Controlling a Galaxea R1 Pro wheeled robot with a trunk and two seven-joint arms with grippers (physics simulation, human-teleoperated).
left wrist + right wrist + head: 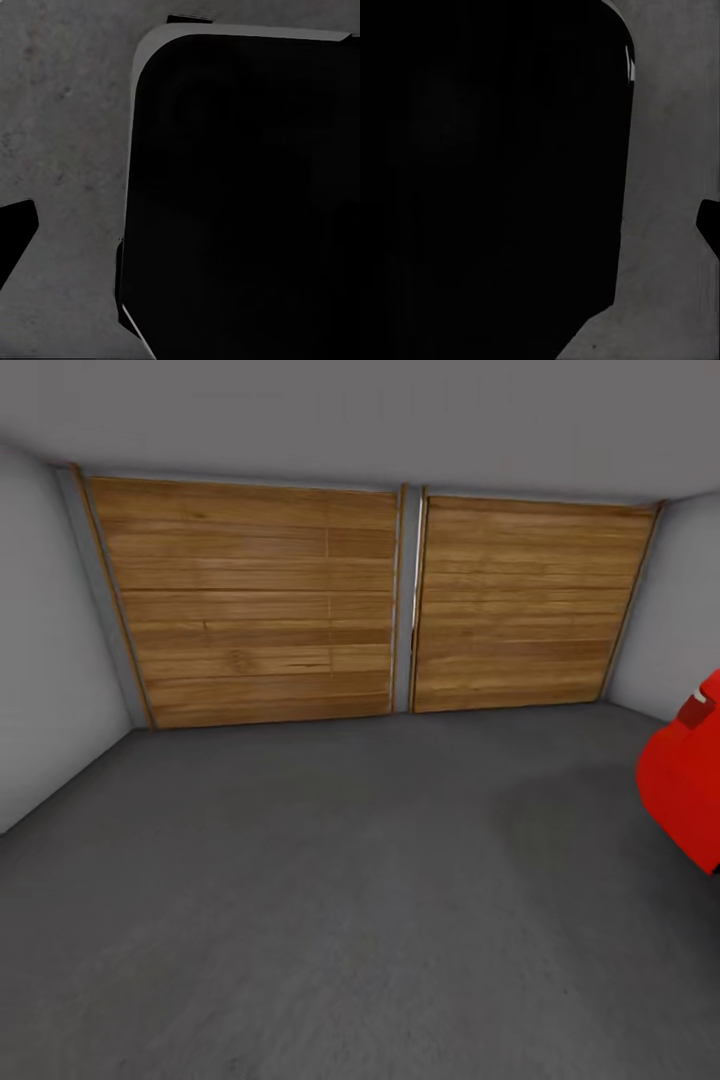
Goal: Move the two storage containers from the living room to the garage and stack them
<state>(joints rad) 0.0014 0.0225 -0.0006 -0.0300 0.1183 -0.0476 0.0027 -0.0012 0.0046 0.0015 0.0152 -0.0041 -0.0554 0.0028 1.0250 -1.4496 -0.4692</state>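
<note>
Head view: the garage, with two wooden panel doors (255, 600) at the far wall, grey concrete floor (330, 880) before them, a red car (685, 785) right of the doors. Left wrist view: dark robot body (240, 195) over floor. Right wrist view: alike. Claw states cannot be told.

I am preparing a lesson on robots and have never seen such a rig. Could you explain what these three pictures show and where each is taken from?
These are simulator renders from a wheeled robot with two arms. The head camera looks forward into a garage: two wooden panel doors, white walls, a grey concrete floor and part of a red car at the right. The other two pictures come from cameras on the left and right wrists, pointing down at the same speckled floor, beside a large dark shape, probably part of the robot itself. No storage container is visible, and whether either hand is open or holds anything cannot be told.
</note>
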